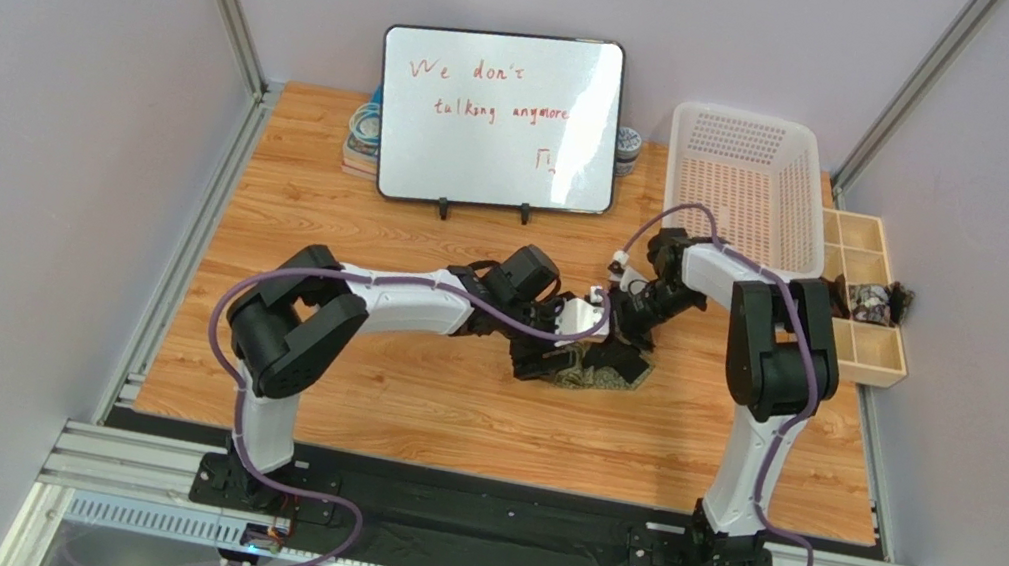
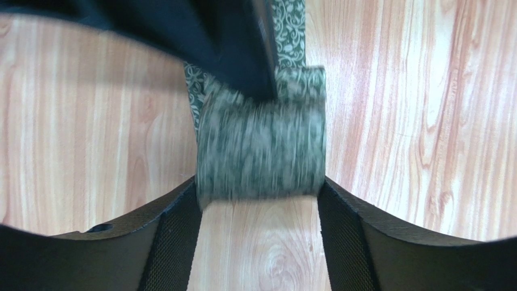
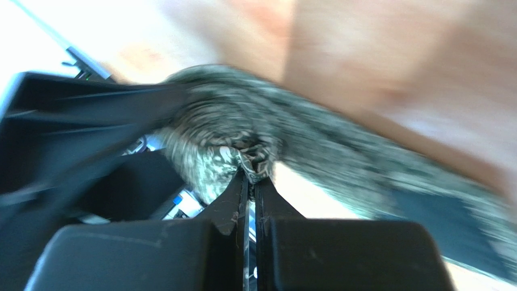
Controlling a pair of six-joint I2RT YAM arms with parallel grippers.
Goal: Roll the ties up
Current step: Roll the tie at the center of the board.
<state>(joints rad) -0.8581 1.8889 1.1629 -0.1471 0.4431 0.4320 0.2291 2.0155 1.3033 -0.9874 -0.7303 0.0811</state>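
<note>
The tie is a green patterned roll on the wooden table, and both grippers meet at it. In the left wrist view the blurred roll lies across the tips of my left gripper. Its jaws stand wide, about the roll's width, and the unrolled strip runs away beyond. My right gripper is shut, pinching a fold of the tie at the roll's end. From above, the left gripper comes from the left and the right gripper from the back right.
A whiteboard stands at the back with tape rolls beside it. A white basket sits at the back right, and a wooden compartment box lies along the right edge. Metal frame posts line the table's sides.
</note>
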